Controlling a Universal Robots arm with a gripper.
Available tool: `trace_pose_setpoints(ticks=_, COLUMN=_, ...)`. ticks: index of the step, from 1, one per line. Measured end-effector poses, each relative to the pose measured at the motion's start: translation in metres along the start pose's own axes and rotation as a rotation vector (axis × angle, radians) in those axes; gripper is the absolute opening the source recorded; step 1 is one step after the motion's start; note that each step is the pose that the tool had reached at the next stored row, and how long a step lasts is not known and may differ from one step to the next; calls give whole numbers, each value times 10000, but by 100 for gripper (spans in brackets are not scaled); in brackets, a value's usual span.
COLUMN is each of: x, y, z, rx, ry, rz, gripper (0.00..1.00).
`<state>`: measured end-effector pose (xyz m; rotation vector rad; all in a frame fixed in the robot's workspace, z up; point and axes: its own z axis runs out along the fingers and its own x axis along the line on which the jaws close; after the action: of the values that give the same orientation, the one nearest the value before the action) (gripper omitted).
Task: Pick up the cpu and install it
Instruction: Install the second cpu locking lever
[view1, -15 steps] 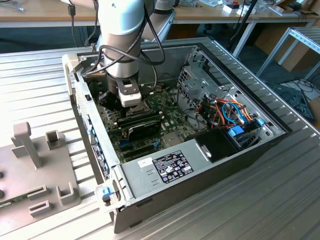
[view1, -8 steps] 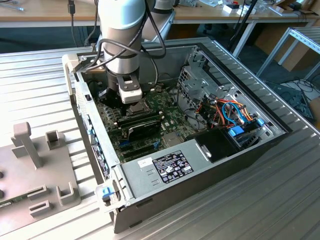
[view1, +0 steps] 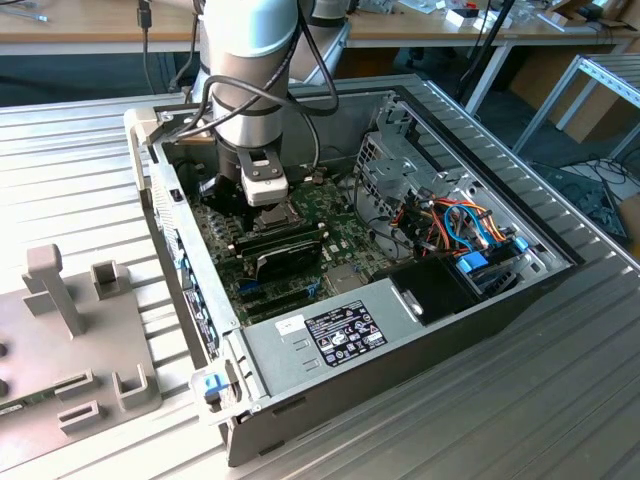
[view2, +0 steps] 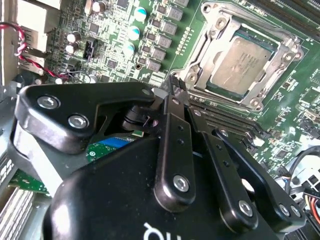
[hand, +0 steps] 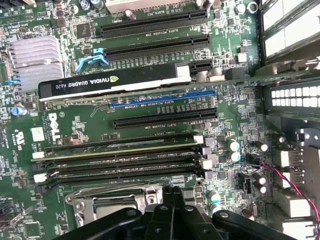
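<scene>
My gripper (view2: 174, 86) hangs over the green motherboard (view2: 115, 45), its fingers closed together on nothing. The cpu (view2: 243, 65) already sits in its socket (view2: 220, 30) just beside my fingertips.

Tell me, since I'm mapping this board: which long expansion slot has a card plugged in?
The blue one holding the black graphics card, standing on edge. The long black slots, two beyond it and one on its other side, are bare.
</scene>
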<state>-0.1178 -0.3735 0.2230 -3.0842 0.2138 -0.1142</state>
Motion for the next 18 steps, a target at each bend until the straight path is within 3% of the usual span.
trace_pose_setpoints(ticks=3, x=2, y=-1, z=-3, rx=-10, ry=-3, rz=-2, gripper=11)
trace_pose_setpoints(ticks=9, x=25, y=-8, z=-112, rx=-4, ry=-29, rz=-117, gripper=11)
trace_pose_setpoints(ticks=18, x=47, y=-13, z=-130, rx=12, ry=-64, rz=-382, gripper=11)
